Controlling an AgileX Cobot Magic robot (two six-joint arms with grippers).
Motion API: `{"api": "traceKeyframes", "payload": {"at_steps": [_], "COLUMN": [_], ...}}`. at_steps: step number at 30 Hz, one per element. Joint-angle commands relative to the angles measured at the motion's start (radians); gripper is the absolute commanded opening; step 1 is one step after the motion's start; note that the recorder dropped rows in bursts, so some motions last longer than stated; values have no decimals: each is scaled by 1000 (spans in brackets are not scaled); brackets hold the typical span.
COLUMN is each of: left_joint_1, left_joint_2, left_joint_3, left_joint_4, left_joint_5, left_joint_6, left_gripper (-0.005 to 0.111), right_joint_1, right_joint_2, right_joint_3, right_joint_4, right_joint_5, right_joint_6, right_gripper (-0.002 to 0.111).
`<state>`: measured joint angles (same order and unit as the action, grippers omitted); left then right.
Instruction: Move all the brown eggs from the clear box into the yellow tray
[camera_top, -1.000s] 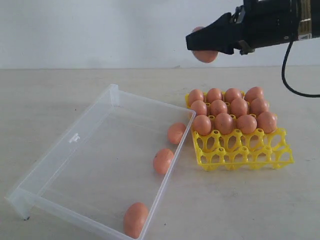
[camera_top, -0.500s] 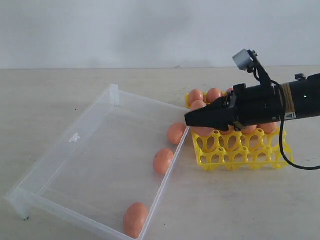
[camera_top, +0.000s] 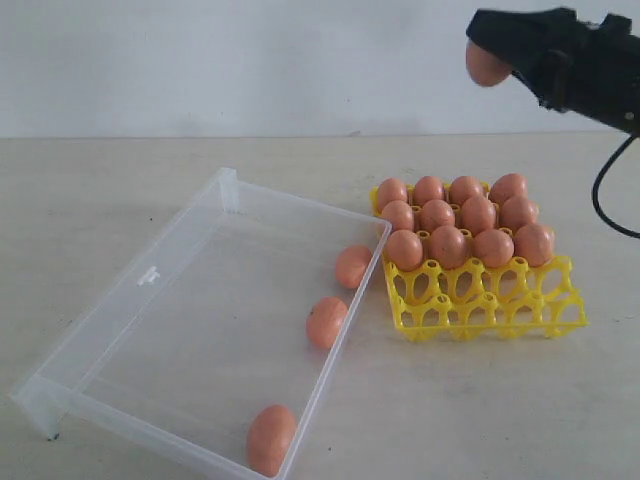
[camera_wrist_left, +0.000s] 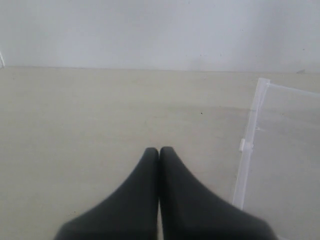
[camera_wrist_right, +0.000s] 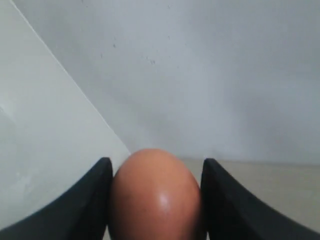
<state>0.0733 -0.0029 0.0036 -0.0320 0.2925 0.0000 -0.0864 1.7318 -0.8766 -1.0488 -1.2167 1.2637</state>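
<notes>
Sixteen brown eggs (camera_top: 436, 214), one yellow tray (camera_top: 480, 306), one clear box (camera_top: 150, 274), and two tools: left tool (camera_wrist_left: 159, 152), right tool (camera_wrist_right: 155, 172).

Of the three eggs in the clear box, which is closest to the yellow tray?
The farthest-back egg, by the box wall beside the tray's corner; the other two lie nearer the camera.

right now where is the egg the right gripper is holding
The brown egg hangs at the top right of the exterior view, clamped in the right gripper, in the air high above the yellow tray.
</notes>
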Motion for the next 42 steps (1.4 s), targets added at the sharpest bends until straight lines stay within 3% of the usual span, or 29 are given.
{"api": "traceKeyframes", "payload": {"at_steps": [1,5,9,17,42], "left_joint_1": [-1,-1,-1,-1,-1], "left_joint_2": [3,3,3,3,3], "left_joint_3": [-4,-4,-4,-4,-4], "left_joint_4": [-11,-11,-11,-11,-15], "left_joint_5": [2,2,2,2,2], "left_joint_6": [0,0,0,0,0], "left_gripper": [-4,-4,-4,-4,-4], "right_joint_1": [-32,-19,30,201,203], "right_joint_2": [95,164,166,166,166], "right_joint_3": [3,3,3,3,3], "right_joint_4": [-333,-506,-492,-498,-386], "right_joint_5": [-4,-4,-4,308,420], "right_joint_6": [27,36,-21,-191,-226], "right_gripper": [0,0,0,0,2]}}
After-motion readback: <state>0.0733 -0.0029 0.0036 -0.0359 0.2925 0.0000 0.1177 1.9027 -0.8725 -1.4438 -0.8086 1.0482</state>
